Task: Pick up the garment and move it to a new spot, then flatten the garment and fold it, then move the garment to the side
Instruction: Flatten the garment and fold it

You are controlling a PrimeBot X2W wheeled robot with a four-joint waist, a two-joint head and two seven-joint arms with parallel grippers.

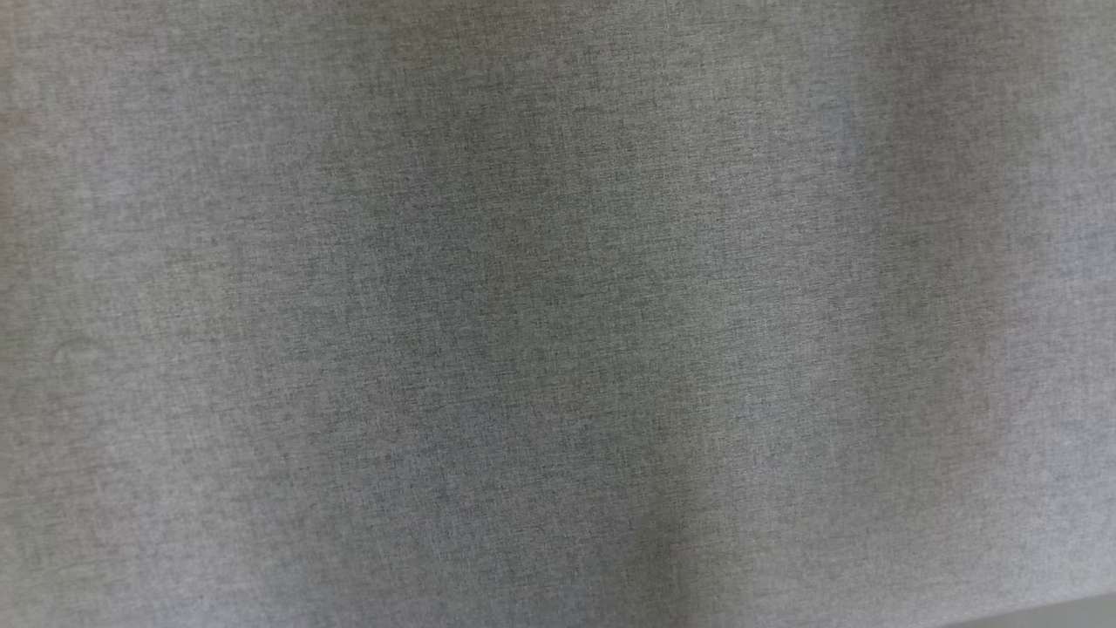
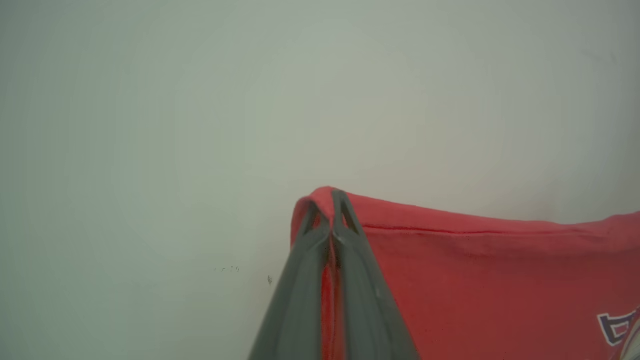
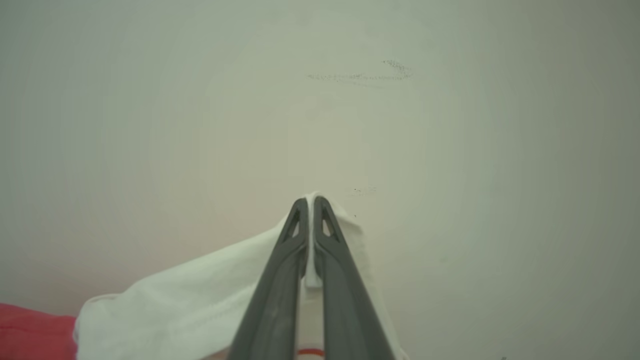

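Note:
The garment [image 2: 475, 270] is red with a stitched hem along its top edge and part of a dark-outlined print [image 2: 617, 327] at the lower right. My left gripper [image 2: 331, 197] is shut on the corner of that red hem, with cloth pinched between the fingers. In the right wrist view, my right gripper [image 3: 311, 202] is shut on a white part of the garment [image 3: 200, 300], which trails down to the left toward a patch of red cloth [image 3: 30, 332]. The rest of the garment is out of view.
A plain pale surface [image 3: 450, 150] lies behind both grippers, with faint dark scuff marks [image 3: 360, 75]. The head view faces a grey woven surface [image 1: 558, 314] with soft shadows, and a paler strip [image 1: 1064, 615] shows at its bottom right corner.

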